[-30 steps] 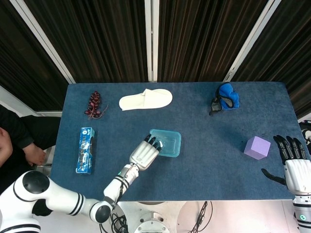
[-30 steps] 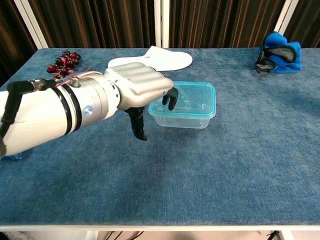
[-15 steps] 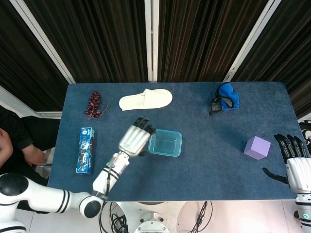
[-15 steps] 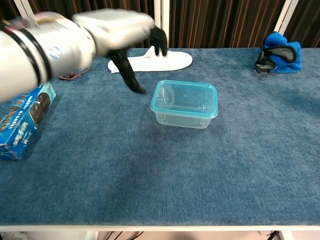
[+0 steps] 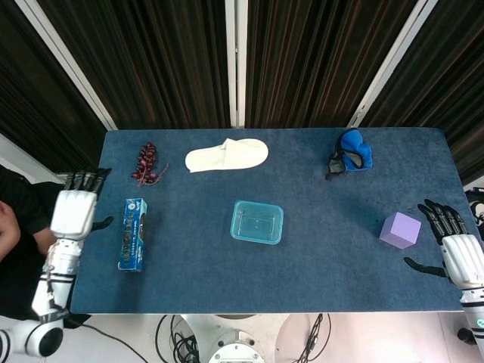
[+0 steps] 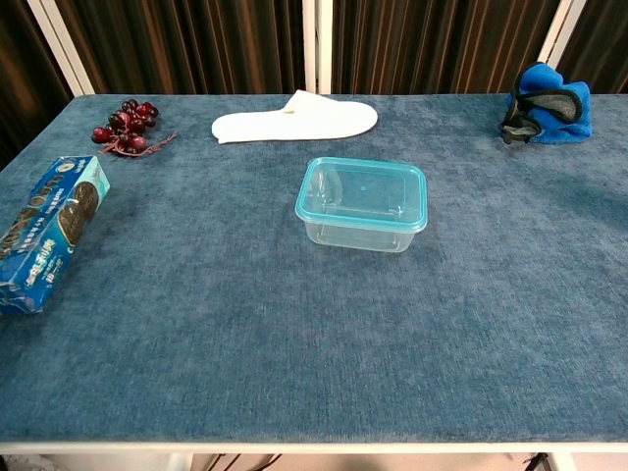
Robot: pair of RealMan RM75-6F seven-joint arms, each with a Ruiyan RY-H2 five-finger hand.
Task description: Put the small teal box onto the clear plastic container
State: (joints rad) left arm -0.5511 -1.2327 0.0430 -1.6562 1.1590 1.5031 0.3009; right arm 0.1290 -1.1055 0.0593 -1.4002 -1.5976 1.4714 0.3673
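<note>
The small teal box (image 5: 133, 234) lies flat near the table's left edge, and the chest view shows it at the far left (image 6: 49, 231). The clear plastic container (image 5: 257, 222) with a teal rim stands mid-table, empty (image 6: 361, 221). My left hand (image 5: 73, 212) hovers just beyond the table's left edge, beside the box, fingers spread and holding nothing. My right hand (image 5: 457, 246) is at the right edge, fingers apart and empty. Neither hand shows in the chest view.
A white slipper (image 5: 227, 155) and a bunch of dark grapes (image 5: 147, 162) lie along the far side. Blue goggles on a blue cloth (image 5: 352, 151) sit at the far right. A purple cube (image 5: 400, 229) rests next to my right hand.
My left hand has drawn back from the container, swinging left past the teal box to beyond the table's edge. The container stays put. The right hand barely shifted.
</note>
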